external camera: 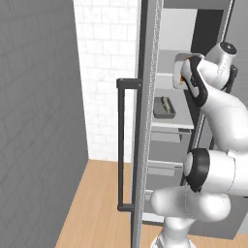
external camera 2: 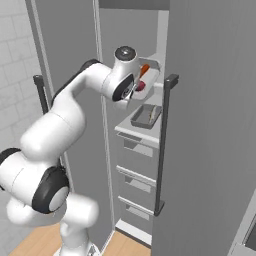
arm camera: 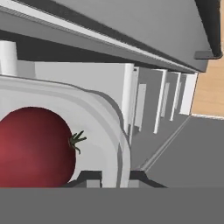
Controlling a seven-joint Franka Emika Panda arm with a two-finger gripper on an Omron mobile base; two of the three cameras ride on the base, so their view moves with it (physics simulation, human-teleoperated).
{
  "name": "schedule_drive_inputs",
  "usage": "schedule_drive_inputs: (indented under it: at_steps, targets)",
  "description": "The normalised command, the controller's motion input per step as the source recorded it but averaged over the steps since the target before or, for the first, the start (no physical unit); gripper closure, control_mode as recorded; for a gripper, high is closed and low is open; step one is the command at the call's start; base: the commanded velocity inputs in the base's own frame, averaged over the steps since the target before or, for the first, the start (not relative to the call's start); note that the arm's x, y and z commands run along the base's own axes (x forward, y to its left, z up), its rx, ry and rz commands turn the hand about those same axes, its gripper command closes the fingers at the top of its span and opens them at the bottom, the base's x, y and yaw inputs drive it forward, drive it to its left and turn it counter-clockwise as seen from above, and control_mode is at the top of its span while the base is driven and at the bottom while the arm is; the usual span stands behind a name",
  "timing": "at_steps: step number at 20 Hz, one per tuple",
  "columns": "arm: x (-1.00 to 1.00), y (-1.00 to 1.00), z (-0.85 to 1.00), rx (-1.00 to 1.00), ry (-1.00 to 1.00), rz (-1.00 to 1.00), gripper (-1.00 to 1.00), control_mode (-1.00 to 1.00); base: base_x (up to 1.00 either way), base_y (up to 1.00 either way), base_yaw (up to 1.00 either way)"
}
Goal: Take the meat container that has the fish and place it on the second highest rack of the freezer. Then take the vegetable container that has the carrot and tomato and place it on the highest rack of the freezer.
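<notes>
Vegetable container (external camera 2: 150, 75) pinched at rim by gripper (arm camera: 111, 177), jaws nearly closed on rim, held in front of highest rack (external camera: 167, 72) of freezer (external camera 2: 135, 150). Tomato (arm camera: 33, 146), carrot (external camera 2: 144, 69) seen inside. Meat container (external camera 2: 146, 116) with fish (external camera: 166, 104) seated on rack below.

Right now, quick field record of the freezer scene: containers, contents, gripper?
freezer: door open, white shelves above grey drawers
meat container: on a shelf, below the vegetable container, fish inside
vegetable container: light grey, in front of the upper shelf, rim between the fingers
contents: carrot and tomato inside
gripper: shut on the vegetable container rim
placement: the tray does not yet rest on the shelf
</notes>
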Motion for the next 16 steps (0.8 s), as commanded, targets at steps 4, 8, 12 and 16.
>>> schedule_drive_inputs:
  at_steps: [4, 8, 12, 16]
  targets:
    - [0.8, -0.25, 0.29, 0.0, 0.0, 0.0, 1.0, -1.0, 0.0, 0.0, 0.0]
    - [0.89, -0.21, 0.32, 0.0, 0.0, 0.0, 1.0, -1.0, 0.0, 0.0, 0.0]
    - [0.96, -0.15, 0.06, 0.0, 0.04, 0.0, 1.0, -1.0, 0.0, 0.0, 0.0]
    - [0.92, -0.18, -0.02, 0.02, 0.08, -0.01, 1.0, -1.0, 0.0, 0.0, 0.0]
